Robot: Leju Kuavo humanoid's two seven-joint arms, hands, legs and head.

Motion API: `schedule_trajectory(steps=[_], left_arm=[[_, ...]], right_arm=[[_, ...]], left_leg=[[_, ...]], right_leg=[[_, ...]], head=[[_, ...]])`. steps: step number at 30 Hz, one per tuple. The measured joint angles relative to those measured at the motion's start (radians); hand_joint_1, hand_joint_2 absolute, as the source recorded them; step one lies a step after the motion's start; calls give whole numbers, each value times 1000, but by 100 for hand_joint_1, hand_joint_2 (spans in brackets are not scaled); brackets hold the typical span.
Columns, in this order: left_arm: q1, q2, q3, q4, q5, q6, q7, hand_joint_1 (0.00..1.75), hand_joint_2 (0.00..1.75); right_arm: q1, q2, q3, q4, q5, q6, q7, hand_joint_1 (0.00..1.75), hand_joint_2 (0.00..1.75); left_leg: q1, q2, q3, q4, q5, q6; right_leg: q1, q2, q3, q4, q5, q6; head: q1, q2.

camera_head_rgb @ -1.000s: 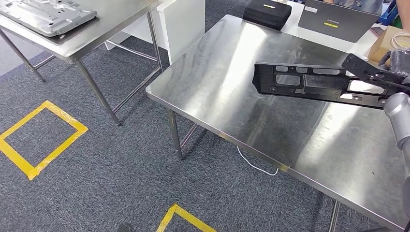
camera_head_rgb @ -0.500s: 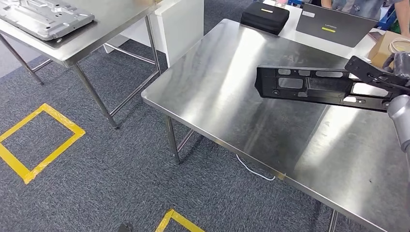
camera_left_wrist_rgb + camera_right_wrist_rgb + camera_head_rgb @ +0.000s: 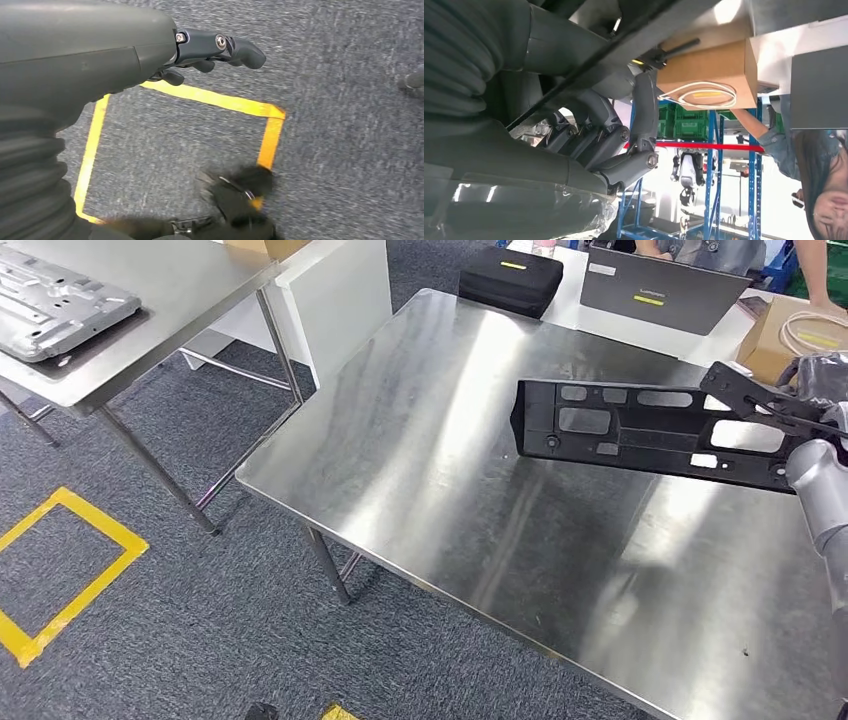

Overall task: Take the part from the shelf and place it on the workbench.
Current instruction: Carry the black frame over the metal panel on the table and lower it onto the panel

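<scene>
A long black plastic part [image 3: 640,428] with several cut-outs hangs level above the steel workbench [image 3: 450,500], its free end over the middle. My right hand [image 3: 822,380] grips the part's far right end at the picture's edge. In the right wrist view that hand [image 3: 599,145] has its fingers curled around the dark part [image 3: 639,35]. My left hand [image 3: 210,47] hangs over the grey carpet with its fingers loosely bent and nothing in them.
A black case [image 3: 510,278], a laptop [image 3: 660,285] and a cardboard box [image 3: 800,335] sit at the workbench's far side, where a person [image 3: 700,250] stands. A second steel table [image 3: 150,310] with a grey metal plate [image 3: 50,300] is at the left. Yellow tape [image 3: 60,570] marks the floor.
The whole scene has slid left and down in the picture, so the camera has moved nearer the workbench. The part stays in my right hand, now further over the bench top.
</scene>
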Motion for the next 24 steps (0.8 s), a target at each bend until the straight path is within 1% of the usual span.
schedule_trajectory(steps=[1, 2, 3, 4, 5, 6, 7, 8, 9, 10, 11, 12, 13, 14, 15, 16, 17, 18, 19, 20, 21, 22, 23, 24], left_arm=[[2, 2, 0, 0, 2, -2, -6, 0, 175], [4, 5, 1, 0, 4, -5, -15, 0, 175], [3, 1, 1, 0, 9, -10, -28, 0, 175], [1, 1, 2, 0, 14, -12, -42, 0, 175], [-1, -1, 2, -1, 18, -13, -55, 0, 175], [-4, -3, 3, -1, 22, -11, -66, 0, 175], [-5, -5, 4, -2, 23, -9, -73, 0, 175], [-5, -8, 5, -1, 24, -7, -77, 0, 175], [-5, -11, 7, -1, 25, -6, -78, 0, 175], [-4, -14, 8, 0, 25, -6, -79, 0, 175], [-3, -16, 10, 1, 25, -6, -79, 0, 175], [-3, -17, 11, 1, 25, -5, -79, 0, 175], [-2, -17, 11, 1, 26, -5, -79, 0, 175], [-1, -15, 12, 1, 26, -5, -79, 0, 175], [-1, -12, 13, 1, 26, -3, -81, 0, 175], [0, -10, 14, 1, 26, 2, -84, 0, 175], [1, -9, 14, 1, 27, 11, -94, 0, 175], [1, -11, 15, 1, 27, 19, -108, 0, 175], [1, -11, 15, 1, 27, 26, -124, 0, 175], [0, -12, 15, 1, 27, 31, -138, 0, 175], [-1, -12, 15, 1, 27, 32, -146, 0, 175], [-2, -13, 15, 1, 27, 34, -149, 0, 175], [-2, -14, 15, 1, 27, 35, -149, 0, 175], [-3, -16, 15, 1, 28, 36, -148, 0, 175]], right_arm=[[7, 2, 0, 3, 1, 1, 0, 175, 175], [12, 3, 0, 4, 1, 2, -2, 175, 175], [13, 3, 1, 3, 1, 3, -5, 175, 175], [12, 1, 0, 0, -1, 4, -10, 175, 175], [10, -3, -1, -3, -7, 3, -15, 175, 175], [9, -6, -3, -5, -14, 3, -21, 175, 175], [12, -8, -6, -5, -22, 4, -26, 175, 175], [18, -9, -9, -4, -27, 4, -29, 175, 175], [28, -8, -12, -2, -29, 5, -30, 175, 175], [40, -8, -14, 1, -31, 6, -30, 175, 175], [50, -8, -15, 3, -31, 7, -30, 175, 175], [57, -7, -16, 5, -32, 7, -30, 175, 175], [61, -7, -16, 6, -32, 7, -31, 175, 175], [63, -7, -16, 9, -32, 7, -31, 175, 175], [65, -6, -17, 11, -33, 7, -31, 175, 175], [68, -6, -17, 14, -33, 7, -32, 175, 175], [69, -6, -17, 16, -32, 7, -32, 175, 175], [68, -6, -17, 15, -31, 6, -32, 175, 175], [63, -7, -17, 14, -29, 5, -32, 175, 175], [56, -7, -18, 12, -27, 4, -32, 175, 175], [48, -7, -18, 9, -26, 3, -33, 175, 175], [41, -7, -18, 8, -24, 3, -33, 175, 175], [36, -8, -18, 6, -23, 3, -33, 175, 175], [31, -9, -18, 6, -22, 3, -32, 175, 175]], left_leg=[[-12, -14, 16, -45, 66, 20], [-19, -24, 29, -68, 102, 30], [-18, -25, 40, -70, 96, 31], [-16, -21, 53, -82, 91, 30], [-13, -18, 68, -96, 85, 31], [-8, -16, 85, -111, 79, 29], [-3, -14, 101, -124, 71, 25], [0, -13, 115, -129, 61, 20], [4, -13, 127, -131, 50, 12], [9, -13, 139, -131, 39, 3], [14, -13, 149, -131, 29, -5], [20, -13, 157, -129, 19, -15], [24, -13, 161, -123, 10, -25], [27, -14, 162, -113, -2, -37], [29, -15, 160, -99, -13, -46], [30, -15, 158, -84, -24, -54], [30, -15, 155, -72, -33, -59], [32, -13, 153, -64, -41, -63], [33, -11, 151, -58, -49, -66], [34, -4, 147, -43, -61, -73], [36, 5, 135, -11, -82, -81], [39, 15, 111, 46, -110, -88], [42, 25, 76, 121, -142, -93], [45, 30, 36, 197, -168, -96]], right_leg=[[4, 4, 14, -11, -7, 3], [3, 9, 25, -22, -13, 9], [5, 14, 34, -37, -18, 16], [8, 12, 42, -43, -25, 19], [8, 6, 41, -35, -34, 22], [11, -2, 31, -6, -49, 21], [11, -10, 1, 52, -71, 19], [10, -14, -44, 125, -92, 19], [7, -14, -91, 195, -107, 22], [3, -15, -133, 240, -107, 32], [-5, -15, -160, 245, -85, 49], [-15, -17, -169, 208, -42, 74], [-30, -21, -163, 137, 14, 104], [-41, -30, -149, 69, 65, 132], [-49, -34, -135, 16, 101, 144], [-52, -37, -126, -10, 118, 143], [-49, -36, -122, -11, 118, 130], [-48, -31, -123, -7, 113, 111], [-48, -30, -122, -2, 109, 98], [-49, -28, -120, 1, 105, 86], [-50, -26, -117, 3, 101, 76], [-48, -25, -112, 4, 98, 67], [-46, -22, -107, 4, 94, 60], [-43, -19, -102, 4, 91, 55]], head=[[3, 0], [4, 0], [2, 0], [-1, 0], [-3, 0], [-3, 0], [-2, 0], [-1, 0], [0, 0], [0, 0], [0, 0], [0, 0], [0, 0], [1, 0], [1, 0], [1, 0], [2, 0], [0, 0], [-1, 0], [-3, 0], [-6, 0], [-7, 0], [-8, 0], [-9, 0]])
